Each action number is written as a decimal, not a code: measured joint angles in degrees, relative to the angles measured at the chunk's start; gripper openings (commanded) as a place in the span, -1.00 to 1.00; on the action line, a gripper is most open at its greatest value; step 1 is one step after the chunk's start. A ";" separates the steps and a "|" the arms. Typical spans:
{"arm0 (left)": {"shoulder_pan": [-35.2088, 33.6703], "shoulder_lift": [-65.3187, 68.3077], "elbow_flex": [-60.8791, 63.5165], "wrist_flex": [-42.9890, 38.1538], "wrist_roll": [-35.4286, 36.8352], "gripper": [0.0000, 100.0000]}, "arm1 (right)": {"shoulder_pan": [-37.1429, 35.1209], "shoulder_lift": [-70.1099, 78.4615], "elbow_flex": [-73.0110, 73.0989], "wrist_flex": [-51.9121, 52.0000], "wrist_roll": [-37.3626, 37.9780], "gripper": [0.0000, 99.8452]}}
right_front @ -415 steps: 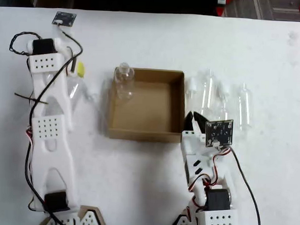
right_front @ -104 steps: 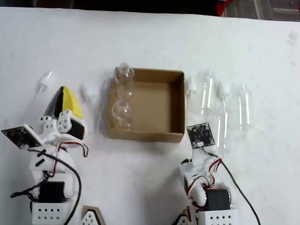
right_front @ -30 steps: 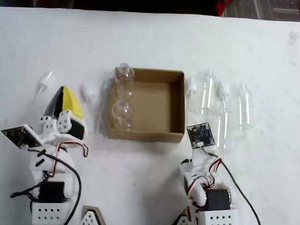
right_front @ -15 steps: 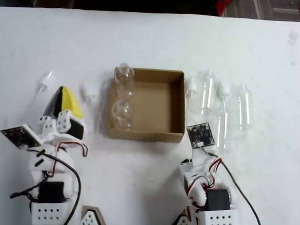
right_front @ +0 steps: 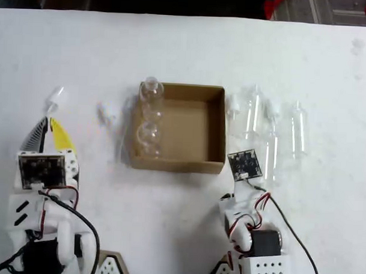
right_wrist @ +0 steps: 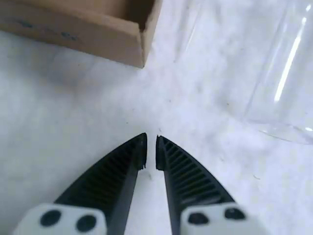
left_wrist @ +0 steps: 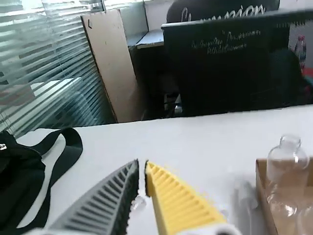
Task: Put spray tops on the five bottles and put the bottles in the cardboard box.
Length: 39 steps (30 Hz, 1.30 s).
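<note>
Two bottles [right_front: 148,121] lie in the cardboard box [right_front: 176,165], and three other bottles [right_front: 270,131] are to the right of it. Both grippers are closed and empty: the left gripper [right_front: 49,125] is left of the box near a spray top [right_front: 55,98], the right gripper [right_wrist: 150,147] near its corner. Probably the left one must next open for this top.

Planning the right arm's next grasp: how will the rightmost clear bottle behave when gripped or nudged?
The rightmost bottle looks empty and see-through, so probably light. It lies on its round side, so a nudge may roll it.
</note>
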 measured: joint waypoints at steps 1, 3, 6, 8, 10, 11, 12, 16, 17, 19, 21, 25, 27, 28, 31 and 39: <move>0.00 0.00 0.00 0.70 -0.62 -0.94 | 0.00 0.00 0.00 0.00 0.00 -0.96; 0.00 0.00 0.18 1.05 -0.18 -0.94 | 0.00 0.00 0.00 0.00 0.00 -0.96; 0.00 0.44 3.78 1.05 2.55 -0.94 | 0.00 0.00 0.00 0.00 0.00 -0.96; 1.58 0.79 7.03 0.44 3.43 -0.94 | 0.00 0.00 0.00 0.00 0.00 -0.96; 3.87 0.79 10.37 -0.97 3.60 -0.94 | 0.00 0.00 0.00 0.00 0.00 -0.96; 4.92 0.79 12.04 -1.67 3.60 -0.94 | 0.00 0.00 0.00 0.00 0.00 -0.96; 5.89 0.79 13.71 -2.29 3.60 -0.94 | 0.00 0.00 0.00 0.00 0.00 -0.96; 6.86 0.79 19.25 -6.51 3.78 -0.94 | 0.00 0.00 0.00 0.00 0.00 -0.96; 6.86 0.79 20.75 -7.82 3.96 -0.94 | 0.00 0.00 0.00 0.00 0.00 -0.96; 6.86 0.79 23.47 -10.64 4.04 -0.94 | 0.00 0.00 0.00 0.00 0.00 -0.96; 6.86 0.88 24.18 -12.13 4.13 -0.94 | 0.00 0.00 0.00 0.00 0.00 -0.96; 6.86 0.88 24.18 -12.22 4.31 -0.94 | 0.00 0.00 0.00 0.00 0.00 -0.96; 6.86 0.88 24.18 -12.22 4.31 -0.94 | 0.00 0.00 0.00 0.00 0.00 -0.96; 6.86 0.88 24.18 -12.22 4.31 -0.94 | 0.00 0.00 0.00 0.00 0.00 -0.96; 6.86 0.88 24.18 -12.22 4.31 -0.94 | 0.00 0.00 0.00 -2.20 0.00 -0.96; 9.67 0.88 24.26 -12.22 4.31 -0.94 | 10.37 0.00 0.00 -30.07 -0.09 -0.96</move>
